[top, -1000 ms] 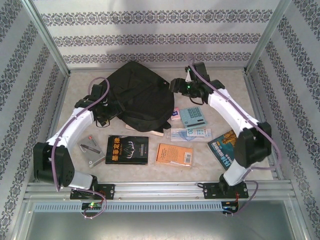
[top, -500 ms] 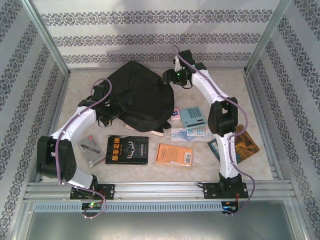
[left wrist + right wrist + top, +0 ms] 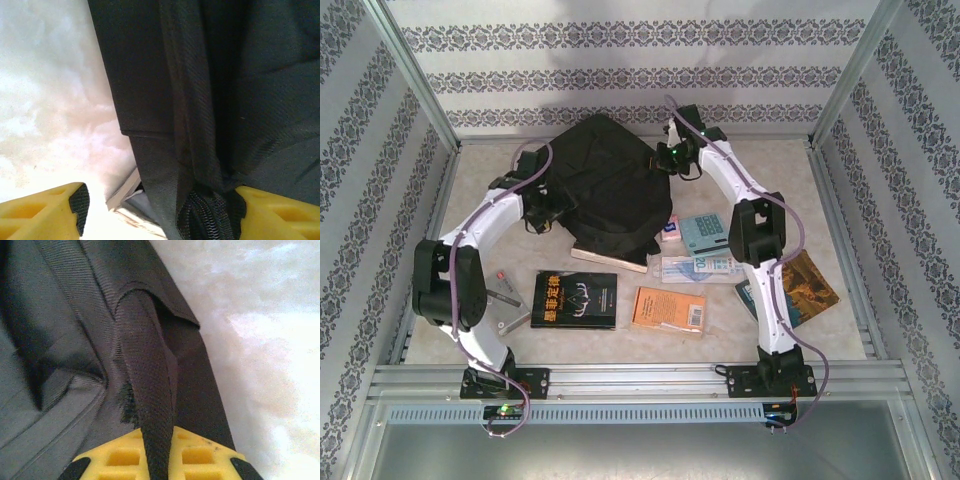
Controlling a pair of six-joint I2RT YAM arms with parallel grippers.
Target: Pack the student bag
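I saw my right gripper [image 3: 157, 452] pinched onto a strap [image 3: 147, 390] of the student bag [image 3: 605, 175]; my left gripper [image 3: 160, 212] gaped wide over its fabric

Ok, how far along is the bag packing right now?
Nothing looks packed yet. In hand: the right pincer is clamped on a strap of the student bag, and the left pincer stands open around the bag's fabric. Left to do: the black book, orange book, calculator and other items lie outside the bag on the table.
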